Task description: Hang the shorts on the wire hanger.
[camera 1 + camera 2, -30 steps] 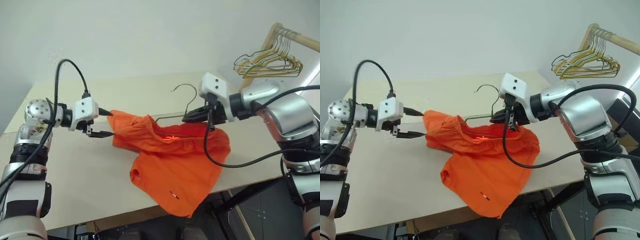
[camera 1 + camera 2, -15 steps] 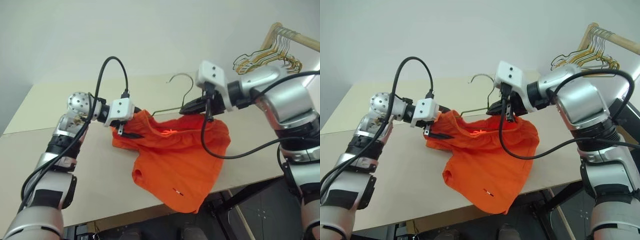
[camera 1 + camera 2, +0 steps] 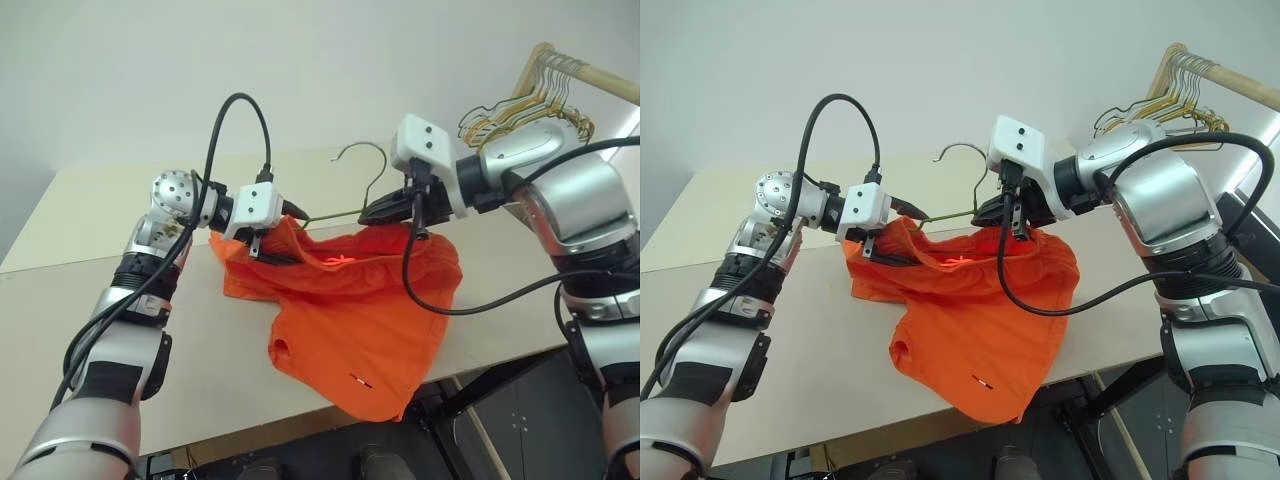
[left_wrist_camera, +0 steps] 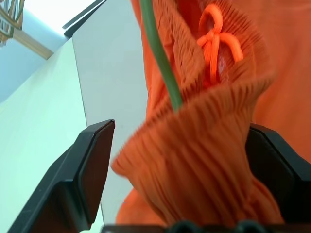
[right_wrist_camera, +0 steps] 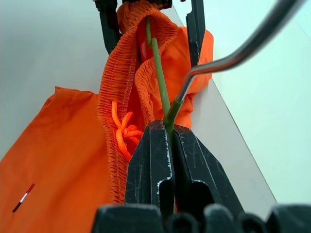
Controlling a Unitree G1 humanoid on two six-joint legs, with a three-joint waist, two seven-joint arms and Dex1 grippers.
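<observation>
Orange shorts [image 3: 350, 310]: we close the wide left tool [image 4: 175, 184] on the waistband; right tool [image 5: 165, 141] pinches the wire hanger [image 3: 335, 213].

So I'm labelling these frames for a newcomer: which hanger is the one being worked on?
Start at the beige table and find the orange shorts spread on it. The wire hanger rises from their waistband, pinched in the right hand. It is a single hanger, apart from the bunched gold and green hangers on the wooden rail.
</observation>
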